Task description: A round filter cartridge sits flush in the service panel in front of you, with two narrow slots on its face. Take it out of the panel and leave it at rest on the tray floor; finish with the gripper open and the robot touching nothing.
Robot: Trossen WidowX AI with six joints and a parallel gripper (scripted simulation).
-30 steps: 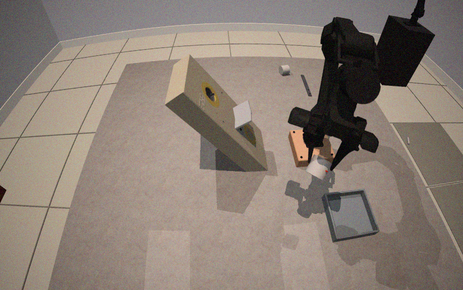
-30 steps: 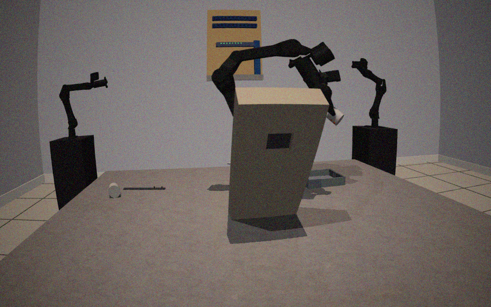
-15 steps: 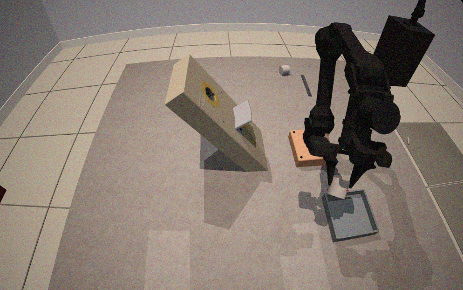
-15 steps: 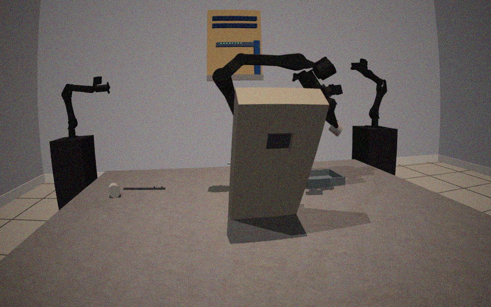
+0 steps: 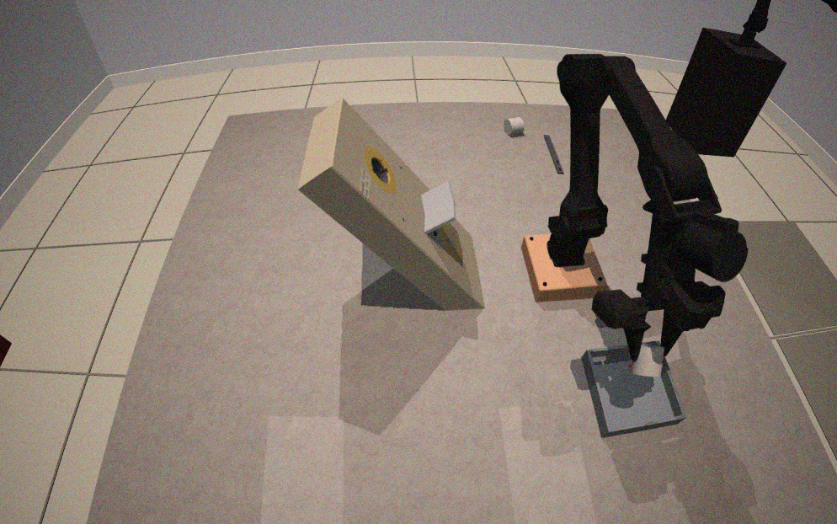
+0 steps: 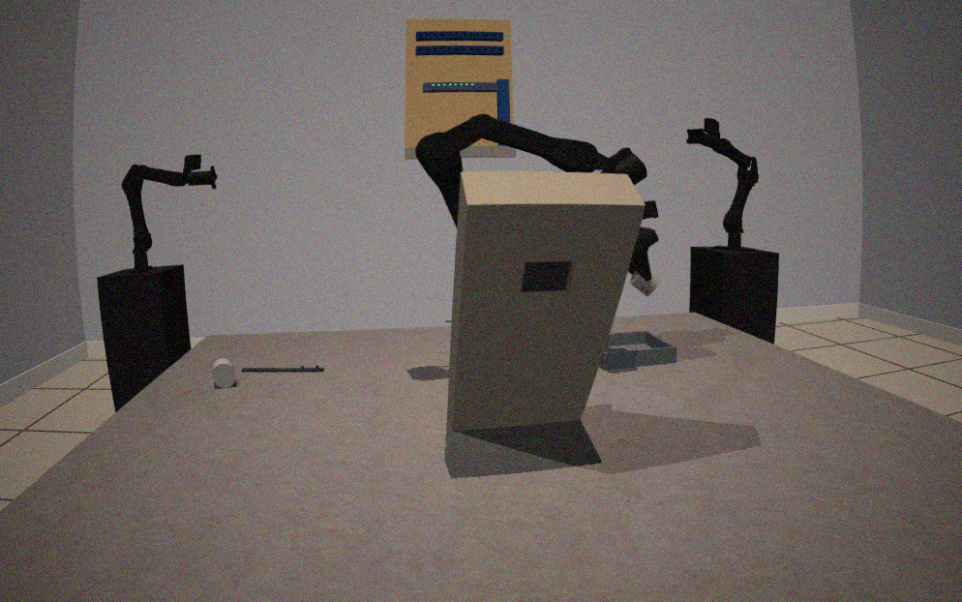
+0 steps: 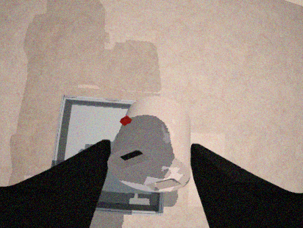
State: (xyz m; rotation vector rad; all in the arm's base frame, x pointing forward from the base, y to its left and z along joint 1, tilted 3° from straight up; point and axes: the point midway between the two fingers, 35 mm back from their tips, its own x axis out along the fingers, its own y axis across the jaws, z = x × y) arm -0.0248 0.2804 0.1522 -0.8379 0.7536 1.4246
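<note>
The white round cartridge (image 5: 647, 361) (image 6: 644, 284) (image 7: 158, 136) has two slots on its face and a small red mark on its side, seen in the wrist view. My gripper (image 5: 649, 356) (image 7: 151, 148) is shut on it, one finger on each side. In the exterior view the cartridge hangs well above the grey tray (image 5: 636, 429) (image 6: 659, 355) (image 7: 59, 129). In the top view it shows over the tray's back part. The tilted beige service panel (image 5: 386, 232) (image 6: 531, 341) has an empty yellow-ringed round opening. In the exterior view the panel hides part of the arm.
A light flap (image 5: 439, 206) stands out from the panel over a lower opening. The arm's orange base block (image 5: 564, 280) is behind the tray. A small white cylinder (image 5: 513, 126) (image 6: 224, 373) and a dark flat bar (image 5: 553, 154) (image 6: 282, 369) lie farther off on the table.
</note>
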